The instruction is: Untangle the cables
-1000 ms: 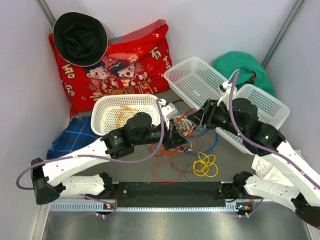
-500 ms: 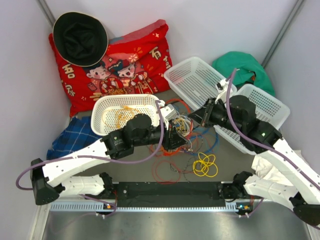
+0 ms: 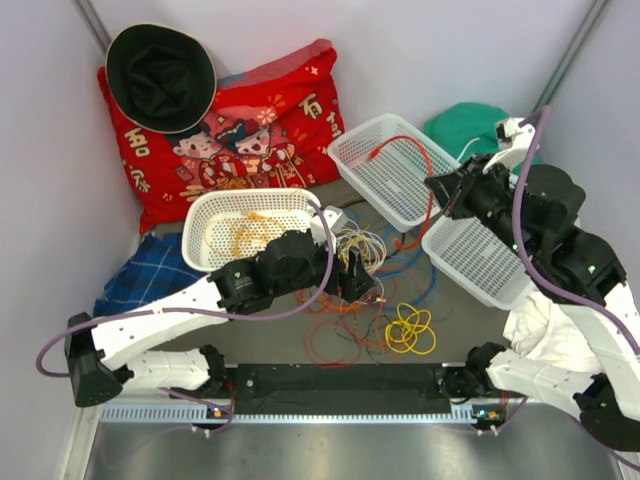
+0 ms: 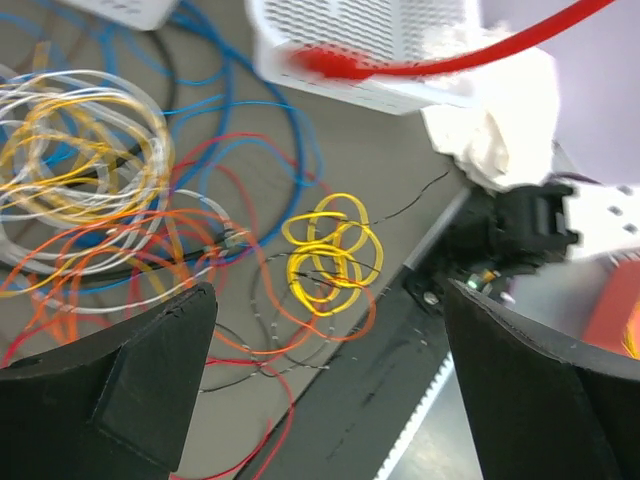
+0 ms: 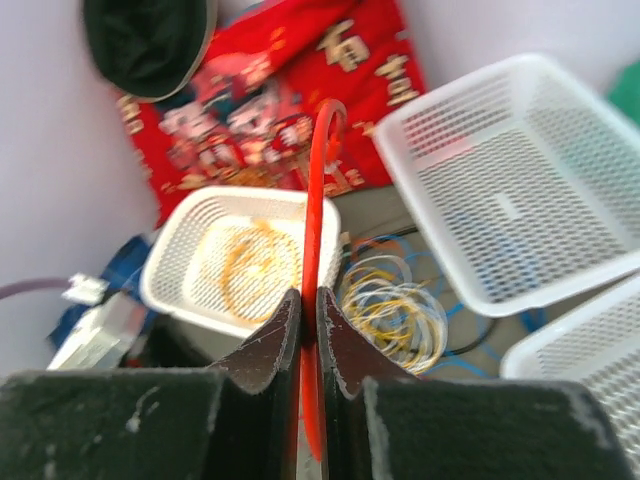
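Right wrist: thin red cable [image 5: 315,220] pinched between fingers [image 5: 262,352].

**Baskets, a cushion, a hat and cloths on my worktop [image 3: 462,322]**

A red cushion [image 3: 255,125] printed with cartoon figures leans in the far left corner, and a black hat [image 3: 160,75] rests on its upper left part. In front of the cushion stands an oval white basket [image 3: 198,218]. To its right a rectangular white basket [image 3: 347,163] sits at an angle, with a second rectangular white basket [image 3: 470,255] just beside it, nearer to me. A green cloth bundle [image 3: 472,124] lies behind them, a blue plaid cloth [image 3: 140,275] left of the oval basket, and a crumpled white cloth [image 3: 535,322] at my near right.
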Robot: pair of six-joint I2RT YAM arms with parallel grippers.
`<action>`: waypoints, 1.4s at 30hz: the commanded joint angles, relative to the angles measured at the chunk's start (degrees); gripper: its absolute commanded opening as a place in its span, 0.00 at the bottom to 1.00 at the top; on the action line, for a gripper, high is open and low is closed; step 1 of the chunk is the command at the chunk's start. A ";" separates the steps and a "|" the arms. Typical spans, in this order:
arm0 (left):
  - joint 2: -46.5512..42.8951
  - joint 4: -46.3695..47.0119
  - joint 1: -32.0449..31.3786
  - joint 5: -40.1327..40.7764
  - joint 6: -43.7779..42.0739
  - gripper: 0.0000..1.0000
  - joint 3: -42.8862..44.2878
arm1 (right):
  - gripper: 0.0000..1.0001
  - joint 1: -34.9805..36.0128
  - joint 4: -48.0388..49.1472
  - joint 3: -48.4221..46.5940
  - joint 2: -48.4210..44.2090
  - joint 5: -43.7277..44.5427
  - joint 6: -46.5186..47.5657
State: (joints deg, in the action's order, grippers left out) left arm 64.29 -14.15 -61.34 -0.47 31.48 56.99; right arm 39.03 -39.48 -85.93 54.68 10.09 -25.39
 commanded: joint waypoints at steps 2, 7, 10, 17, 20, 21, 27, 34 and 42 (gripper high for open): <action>-0.75 -4.02 -0.18 13.02 3.84 0.99 0.23 | 0.00 -5.78 -1.74 -3.63 2.10 11.95 5.17; 0.83 -12.47 0.25 24.80 10.51 0.99 0.49 | 0.00 -13.44 -1.39 -1.79 3.94 14.78 1.22; 1.88 -15.81 0.87 25.35 13.85 0.98 0.14 | 0.00 -18.00 0.81 2.77 3.51 15.93 -2.90; 2.24 -14.15 1.22 22.19 15.71 0.98 -2.58 | 0.00 -31.10 7.31 10.26 5.34 9.18 -13.71; 1.98 -13.19 1.31 21.22 15.71 0.98 -3.90 | 0.00 -34.45 12.75 9.91 8.24 1.82 -14.78; 1.89 -13.01 1.31 21.13 15.63 0.98 -4.25 | 0.00 -34.46 14.51 9.30 9.12 -0.48 -14.52; 1.45 -13.01 1.31 20.69 15.54 0.97 -6.36 | 0.00 -34.37 26.12 6.57 15.97 -14.83 -14.60; 1.01 -10.28 1.57 20.16 14.75 0.98 -9.18 | 0.00 -34.37 33.24 3.93 26.68 -19.14 -13.29; 3.99 -11.60 2.10 20.51 12.99 0.98 -7.07 | 0.00 -33.32 31.94 -7.13 42.69 -21.95 -9.69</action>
State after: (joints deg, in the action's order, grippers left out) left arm 67.13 -27.00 -59.70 19.99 45.82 48.23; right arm 4.73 -8.86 -85.78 91.94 -9.06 -37.89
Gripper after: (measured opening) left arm 0.982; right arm 0.059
